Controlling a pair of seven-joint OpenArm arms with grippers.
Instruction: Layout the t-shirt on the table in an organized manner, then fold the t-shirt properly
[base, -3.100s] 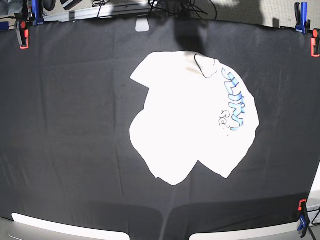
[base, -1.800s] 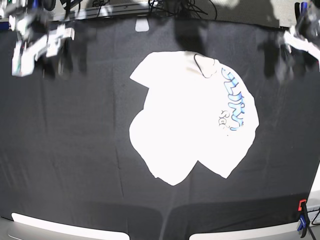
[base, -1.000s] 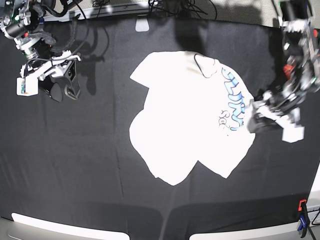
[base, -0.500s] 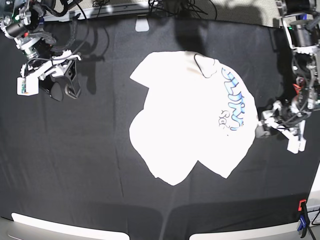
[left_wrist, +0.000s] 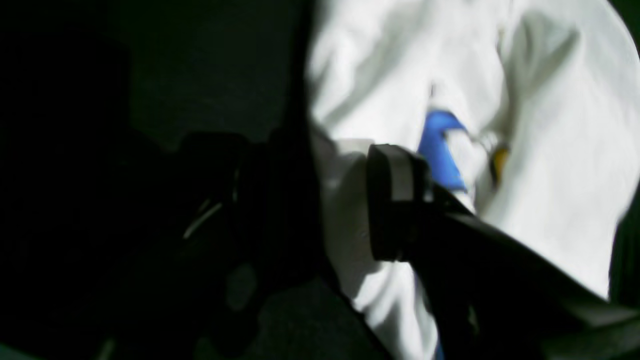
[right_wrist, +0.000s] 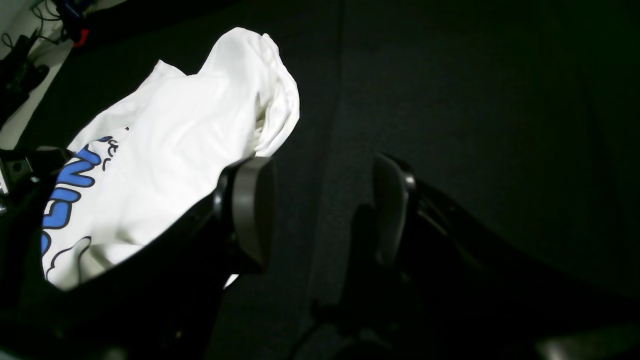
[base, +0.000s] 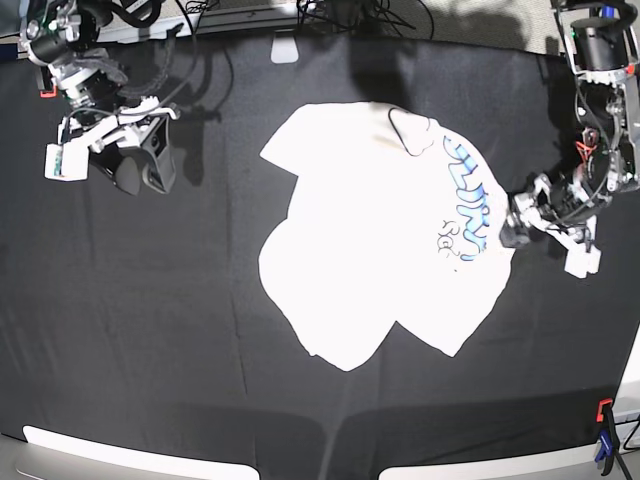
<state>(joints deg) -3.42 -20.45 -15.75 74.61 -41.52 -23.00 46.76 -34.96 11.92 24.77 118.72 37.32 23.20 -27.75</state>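
The white t-shirt (base: 370, 230) lies crumpled in the middle of the black table (base: 150, 330), with blue lettering (base: 468, 195) along its right side. My left gripper (base: 515, 228) is at the shirt's right edge. In the left wrist view its jaws (left_wrist: 330, 200) stand open, with the edge of the white cloth (left_wrist: 550, 150) between them. My right gripper (base: 140, 175) hangs open over bare black cloth at the far left, well apart from the shirt. In the right wrist view its fingers (right_wrist: 320, 210) hold nothing, and the shirt (right_wrist: 190, 125) lies off to the left.
A red and blue clamp (base: 603, 425) sits at the table's near right corner. A small white label (base: 285, 50) lies at the far edge, with cables behind it. Pale strips (base: 100, 445) run along the near edge.
My left gripper has moved down and left onto the shirt's right edge. My right gripper has moved a long way in over the table, toward the shirt. The shirt lies as before.
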